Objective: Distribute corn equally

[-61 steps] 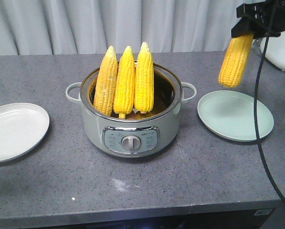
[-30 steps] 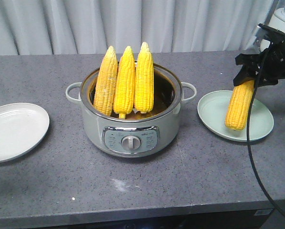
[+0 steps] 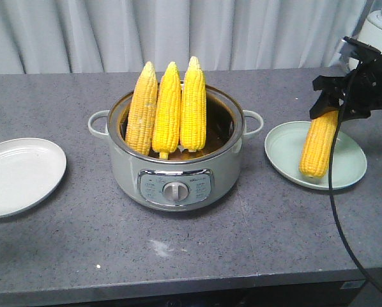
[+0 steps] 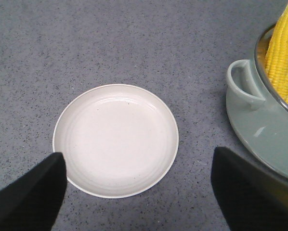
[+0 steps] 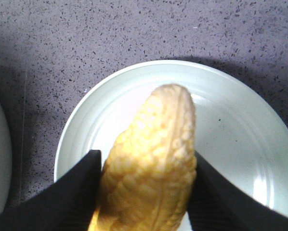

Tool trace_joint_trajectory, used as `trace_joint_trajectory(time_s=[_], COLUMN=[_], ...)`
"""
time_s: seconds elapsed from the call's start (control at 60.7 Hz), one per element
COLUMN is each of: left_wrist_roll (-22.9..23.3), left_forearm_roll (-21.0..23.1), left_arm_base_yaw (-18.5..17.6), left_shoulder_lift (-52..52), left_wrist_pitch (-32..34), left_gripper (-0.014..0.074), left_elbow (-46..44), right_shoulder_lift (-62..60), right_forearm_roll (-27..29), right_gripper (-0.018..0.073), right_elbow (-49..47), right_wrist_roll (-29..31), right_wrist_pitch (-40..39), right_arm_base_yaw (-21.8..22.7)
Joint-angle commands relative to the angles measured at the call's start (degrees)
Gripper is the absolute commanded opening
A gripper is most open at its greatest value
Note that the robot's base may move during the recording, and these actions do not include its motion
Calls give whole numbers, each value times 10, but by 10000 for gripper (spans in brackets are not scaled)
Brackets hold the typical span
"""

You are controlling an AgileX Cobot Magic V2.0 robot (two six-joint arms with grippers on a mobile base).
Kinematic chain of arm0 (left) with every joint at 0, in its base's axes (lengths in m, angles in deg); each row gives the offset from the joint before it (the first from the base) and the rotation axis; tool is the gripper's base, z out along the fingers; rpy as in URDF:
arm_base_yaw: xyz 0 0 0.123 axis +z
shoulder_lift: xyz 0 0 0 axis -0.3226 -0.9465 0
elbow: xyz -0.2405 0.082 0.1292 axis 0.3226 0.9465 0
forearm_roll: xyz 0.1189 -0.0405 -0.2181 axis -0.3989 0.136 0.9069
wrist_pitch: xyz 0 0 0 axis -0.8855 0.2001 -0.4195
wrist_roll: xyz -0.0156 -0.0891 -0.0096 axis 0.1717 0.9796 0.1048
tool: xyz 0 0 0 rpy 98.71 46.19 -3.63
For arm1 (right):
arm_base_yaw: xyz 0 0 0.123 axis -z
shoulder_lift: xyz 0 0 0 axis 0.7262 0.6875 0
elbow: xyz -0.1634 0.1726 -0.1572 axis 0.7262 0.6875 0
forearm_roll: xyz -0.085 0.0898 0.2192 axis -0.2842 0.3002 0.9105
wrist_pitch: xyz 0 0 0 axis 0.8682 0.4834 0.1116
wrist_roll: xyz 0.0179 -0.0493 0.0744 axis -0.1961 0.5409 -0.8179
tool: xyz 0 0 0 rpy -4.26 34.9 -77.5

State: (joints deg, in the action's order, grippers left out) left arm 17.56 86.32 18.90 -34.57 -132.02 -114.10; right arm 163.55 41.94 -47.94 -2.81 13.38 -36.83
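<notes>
Three cobs of corn (image 3: 168,109) stand upright side by side in the grey-green pot (image 3: 175,173) at mid-table. My right gripper (image 3: 328,105) is shut on the upper end of a fourth cob (image 3: 319,146), which hangs almost upright with its lower tip down at the pale green plate (image 3: 283,150). The right wrist view shows both black fingers pressed to the cob (image 5: 153,154) over that plate (image 5: 235,139). My left gripper (image 4: 139,156) hovers open and empty above the white plate (image 4: 115,139), which lies at the table's left (image 3: 18,176).
The pot's side handle (image 4: 242,84) and one cob (image 4: 283,57) sit just right of the left gripper. A white appliance (image 3: 379,25) stands at the back right corner. A black cable (image 3: 331,198) hangs from the right arm past the table's front edge.
My right gripper has come down with its cob from high above the green plate until the cob's tip reached the plate. The pot's cobs and the white plate have not moved.
</notes>
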Motion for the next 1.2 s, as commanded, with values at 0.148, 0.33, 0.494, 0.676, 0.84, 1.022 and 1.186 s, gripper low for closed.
trace_joint_trajectory(time_s=[0.148, 0.33, 0.494, 0.676, 0.84, 1.022, 1.186], left_wrist_roll=[1, 1, 1, 1, 1, 1, 1], left_forearm_roll=[1, 1, 1, 1, 2, 2, 2], left_arm_base_yaw=[-1, -1, -1, -1, -1, -1, -1], left_shoulder_lift=[4, 4, 4, 4, 4, 4, 4], left_wrist_pitch=[35, 35, 35, 35, 35, 34, 32], left_gripper=[587, 587, 587, 587, 587, 587, 587], left_elbow=[-19, -19, -19, -19, -19, -19, -19], right_shoulder_lift=[-32, -32, -37, -69, -121, -181, -266], right_forearm_roll=[-8, -8, -7, -6, 12, 26, 25], right_gripper=[589, 622, 609, 596, 594, 594, 594], right_elbow=[-14, -14, -14, -14, -14, -12, 72], right_wrist_roll=[0, 0, 5, 23, 51, 79, 103], right_wrist_pitch=[21, 19, 8, -15, -8, 18, -7], right_arm_base_yaw=[3, 3, 3, 3, 3, -1, -2])
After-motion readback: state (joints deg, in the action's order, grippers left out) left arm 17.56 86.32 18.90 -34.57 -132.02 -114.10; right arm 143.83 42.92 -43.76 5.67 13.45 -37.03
